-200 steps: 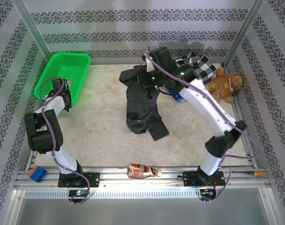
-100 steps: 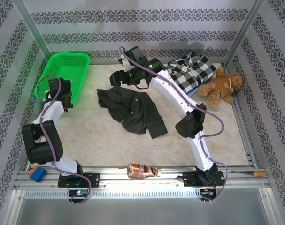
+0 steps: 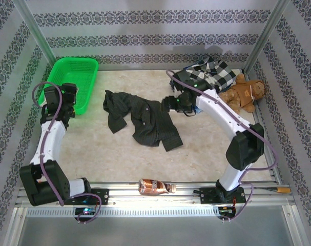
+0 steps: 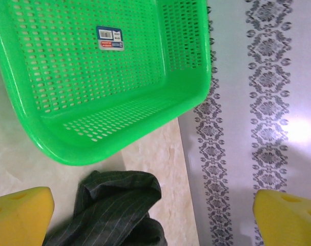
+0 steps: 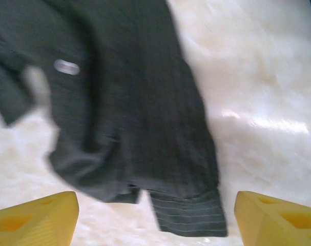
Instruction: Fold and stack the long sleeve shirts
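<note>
- The desk [image 3: 94, 154] is smooth pale stone; cloth should slide easily on it.
- The charcoal shirt [image 3: 147, 120] lies crumpled mid-desk, soft and pinstriped; I would first spread it flat by 2 corners.
- The checked shirt [image 3: 216, 76] sits far right.
- The left tool [image 4: 152, 220] and the right tool [image 5: 155, 215] are wide and empty.

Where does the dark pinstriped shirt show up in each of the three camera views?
Top external: the shirt lies crumpled mid-table, right of the green basket.
Left wrist: the shirt sits at the bottom edge, just below the basket's corner.
Right wrist: the shirt covers the upper left and centre, a cuff at the bottom.
Shared landmark: the pale marbled tabletop under the shirt in all three.
</note>
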Action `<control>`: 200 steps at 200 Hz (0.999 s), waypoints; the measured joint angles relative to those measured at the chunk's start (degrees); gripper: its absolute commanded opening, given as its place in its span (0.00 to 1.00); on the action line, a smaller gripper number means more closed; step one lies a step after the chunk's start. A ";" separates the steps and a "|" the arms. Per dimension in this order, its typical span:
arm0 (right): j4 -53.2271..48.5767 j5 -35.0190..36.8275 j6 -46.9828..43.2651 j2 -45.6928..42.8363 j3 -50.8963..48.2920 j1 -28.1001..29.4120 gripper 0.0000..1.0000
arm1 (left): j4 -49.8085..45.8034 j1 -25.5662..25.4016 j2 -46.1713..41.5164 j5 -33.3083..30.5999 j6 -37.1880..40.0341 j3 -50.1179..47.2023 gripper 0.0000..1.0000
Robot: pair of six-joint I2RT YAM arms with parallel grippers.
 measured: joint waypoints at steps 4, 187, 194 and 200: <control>0.42 0.46 0.04 0.59 -1.79 -0.20 0.76 | -0.37 0.00 -0.59 0.09 0.48 0.00 1.00; 14.32 -3.67 8.68 -6.49 -22.71 -0.24 0.00 | -15.06 -0.74 -16.85 13.25 20.70 -2.69 1.00; 14.21 -4.11 8.87 -8.39 -22.49 -0.24 0.00 | -15.08 -1.07 -16.52 13.31 20.94 -3.10 1.00; 14.10 -4.57 9.07 -9.86 -22.05 -0.24 0.00 | -15.13 -1.55 -16.13 13.42 21.09 -3.32 1.00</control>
